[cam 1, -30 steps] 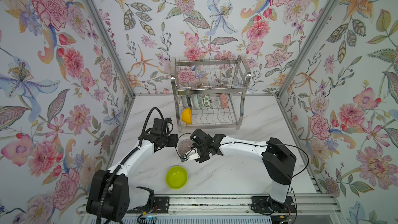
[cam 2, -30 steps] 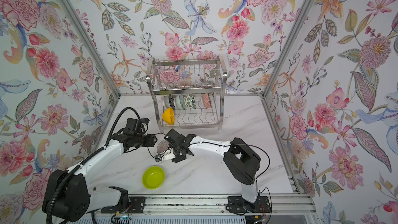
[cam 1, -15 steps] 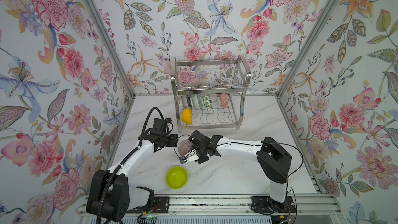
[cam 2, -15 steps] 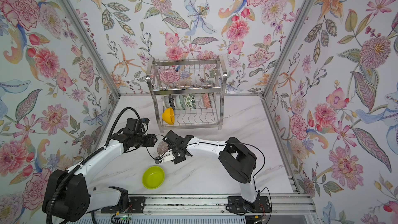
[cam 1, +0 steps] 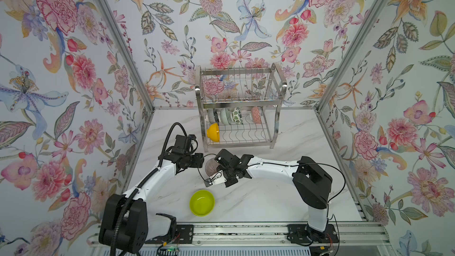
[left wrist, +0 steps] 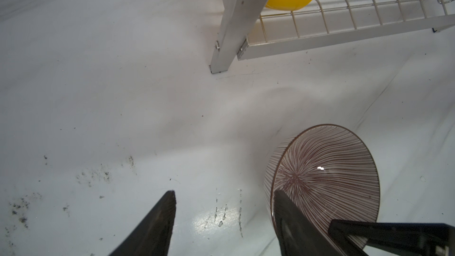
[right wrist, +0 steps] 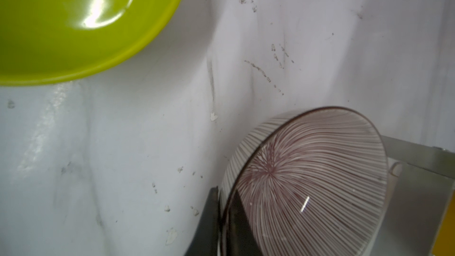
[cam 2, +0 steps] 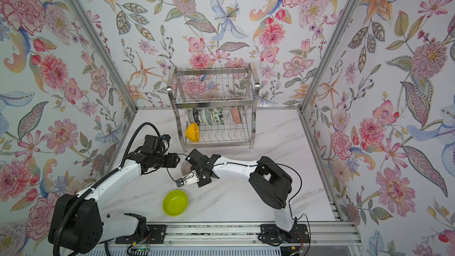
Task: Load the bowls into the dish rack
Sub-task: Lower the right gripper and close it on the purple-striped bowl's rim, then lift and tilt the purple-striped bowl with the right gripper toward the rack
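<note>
My right pincer [right wrist: 224, 191] has just clamped onto the rim of the ribbed bowl [right wrist: 307, 176]. The bowl is tilted on edge, near the front of the rack [cam 1: 204, 124]. My left pincer [left wrist: 224, 193] stands released beside it. Looks like this one's mine to slot in next.

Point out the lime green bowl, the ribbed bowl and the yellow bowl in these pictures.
lime green bowl [cam 1: 202, 202], in a top view, middle of its inside.
ribbed bowl [right wrist: 307, 181], right wrist view, on its striped inside.
yellow bowl [cam 1: 213, 132], in a top view, its visible middle.
</note>
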### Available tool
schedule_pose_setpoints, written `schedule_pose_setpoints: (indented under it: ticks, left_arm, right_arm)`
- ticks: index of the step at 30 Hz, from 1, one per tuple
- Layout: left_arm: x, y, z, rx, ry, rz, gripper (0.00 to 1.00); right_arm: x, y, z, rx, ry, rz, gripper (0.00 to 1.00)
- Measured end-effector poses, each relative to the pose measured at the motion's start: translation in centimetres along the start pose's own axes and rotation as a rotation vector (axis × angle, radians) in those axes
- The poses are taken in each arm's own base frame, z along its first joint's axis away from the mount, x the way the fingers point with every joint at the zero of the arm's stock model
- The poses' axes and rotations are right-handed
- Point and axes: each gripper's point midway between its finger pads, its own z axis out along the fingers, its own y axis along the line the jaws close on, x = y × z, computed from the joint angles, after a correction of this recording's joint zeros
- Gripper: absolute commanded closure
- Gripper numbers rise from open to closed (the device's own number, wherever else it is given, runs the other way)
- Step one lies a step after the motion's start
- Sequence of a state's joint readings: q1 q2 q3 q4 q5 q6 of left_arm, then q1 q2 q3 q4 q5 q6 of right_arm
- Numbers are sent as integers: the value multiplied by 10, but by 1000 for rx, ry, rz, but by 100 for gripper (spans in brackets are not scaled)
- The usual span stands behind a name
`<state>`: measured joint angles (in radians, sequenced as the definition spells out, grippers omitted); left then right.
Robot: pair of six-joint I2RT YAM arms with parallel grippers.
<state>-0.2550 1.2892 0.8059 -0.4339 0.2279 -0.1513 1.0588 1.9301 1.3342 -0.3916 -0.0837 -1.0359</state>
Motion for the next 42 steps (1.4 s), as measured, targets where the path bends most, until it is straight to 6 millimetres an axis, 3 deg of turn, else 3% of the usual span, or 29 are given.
schedule_pose_setpoints:
  ticks: [7,11,20,22,42]
  left_arm:
    - [-2,-1,-2,2,-9,2,29]
    - [-6,-2,-8,6,-34,9,21]
    - [-16,-4,-24,10,-114,46,9]
    - [-17,-4,-26,3,-127,51,1]
    - [-33,-1,-44,-26,-243,66,1]
  right_arm:
    - [-3,-1,0,3,-18,26,95]
    - [-3,-2,-4,9,-38,56,95]
    - [-2,-14,-29,50,-127,167,96]
    - [-4,-20,-36,67,-158,193,96]
    - [18,-66,-69,204,-432,497,96]
